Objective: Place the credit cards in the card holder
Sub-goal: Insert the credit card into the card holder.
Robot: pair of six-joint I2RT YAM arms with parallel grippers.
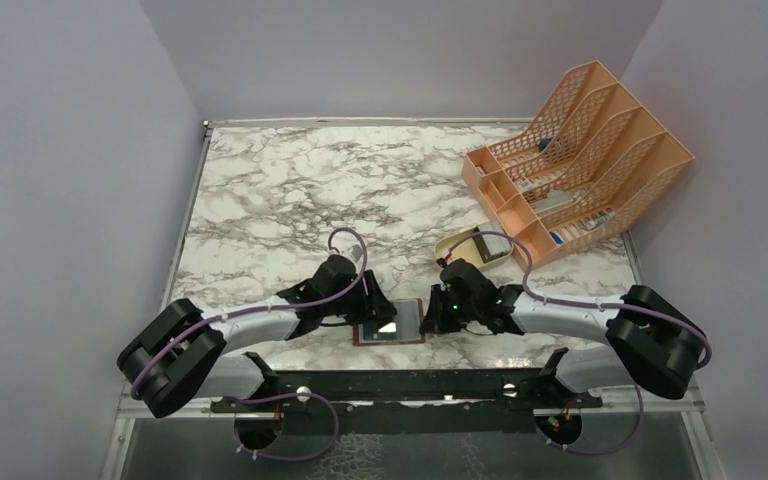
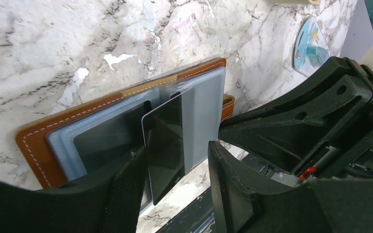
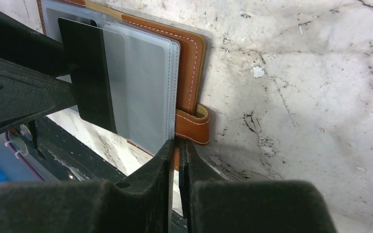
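Marble-patterned counter carries the open card holder at its near edge, between the two arms, with the brown leather down and the greyish sleeves up. One dark card sits halfway in the sleeve on the strap side. Its right part is under the clear plastic, and its left part sticks out over the neighbouring sleeve. A second dark face shows through the neighbouring sleeve, so I judge that one card is already home. The left claw is open around the free end of the card. On one side it lies against the card and on the other a clear gap shows, so the card is not gripped. The right claw is closed on the holder's snap strap and seems to pin the holder in place. To finish this step well, I think the left claw should push on the card's free edge, along the sleeve and low to the counter. A push from above could buckle the thin plastic, or turn the card crooked so that it jams at the sleeve mouth. The right claw should hold the strap firm so that the holder does not slide away. Far behind, the tan tray and the orange file rack are well apart from this work.
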